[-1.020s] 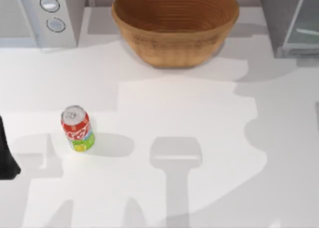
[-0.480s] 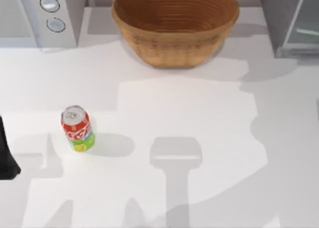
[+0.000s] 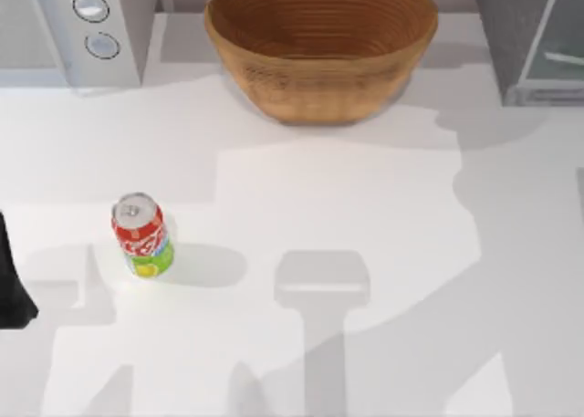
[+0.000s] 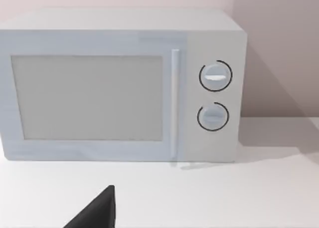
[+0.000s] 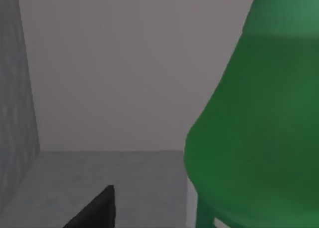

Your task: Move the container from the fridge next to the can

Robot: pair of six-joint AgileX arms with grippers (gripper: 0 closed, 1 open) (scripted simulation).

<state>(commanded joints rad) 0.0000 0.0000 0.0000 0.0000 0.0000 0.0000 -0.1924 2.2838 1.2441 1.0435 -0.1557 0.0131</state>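
The container (image 5: 259, 128), a green bottle, looms very close in the right wrist view. It stands on a grey floor between grey walls, which looks like the inside of the fridge (image 3: 529, 43) at the table's far right corner. A black part of my right gripper (image 5: 97, 213) sits just beside the bottle. The red can (image 3: 141, 236) stands upright on the white table (image 3: 301, 189), left of the middle. My left arm (image 3: 11, 285) is parked at the table's left edge, apart from the can.
A white microwave (image 3: 78, 29) with two knobs stands at the far left and faces the left wrist camera (image 4: 119, 88). A wicker bowl (image 3: 319, 47) sits at the far middle. Open tabletop lies between the can and the fridge.
The shadow over the table's right side has shifted. The can and the left arm have not moved.
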